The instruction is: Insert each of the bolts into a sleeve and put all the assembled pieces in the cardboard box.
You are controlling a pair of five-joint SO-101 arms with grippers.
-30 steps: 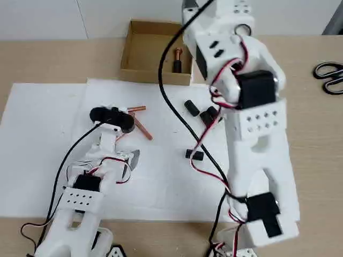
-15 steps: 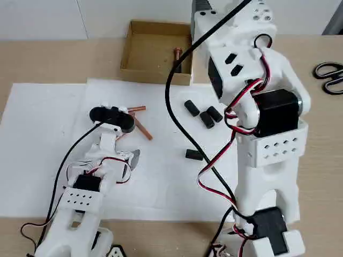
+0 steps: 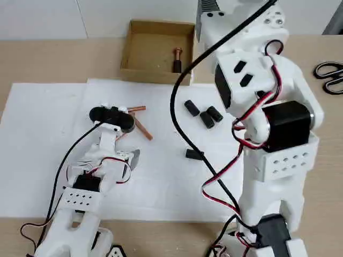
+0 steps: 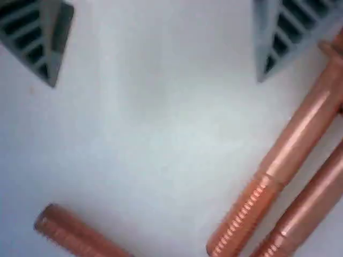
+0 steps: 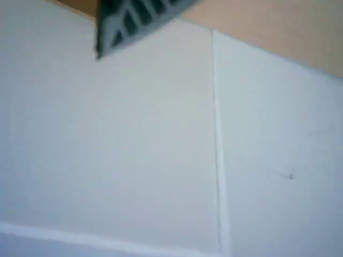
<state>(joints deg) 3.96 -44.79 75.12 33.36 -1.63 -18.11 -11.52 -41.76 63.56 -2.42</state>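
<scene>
Sleeves [image 3: 206,119], four, lie loose on the paper [image 3: 43,134]. Three bolts [image 4: 289,155] lie below the wide-spread left gripper [image 4: 155,79]. One assembled piece [image 3: 176,60] lies in the cardboard box [image 3: 140,52]. The right gripper's [image 3: 206,8] state is unclear.

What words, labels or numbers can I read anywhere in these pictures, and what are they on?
None: no word, number or sign can be read in any view. The cardboard box, the paper sheet, the bolts, the sleeves, the left arm and the right arm show no legible print.
</scene>
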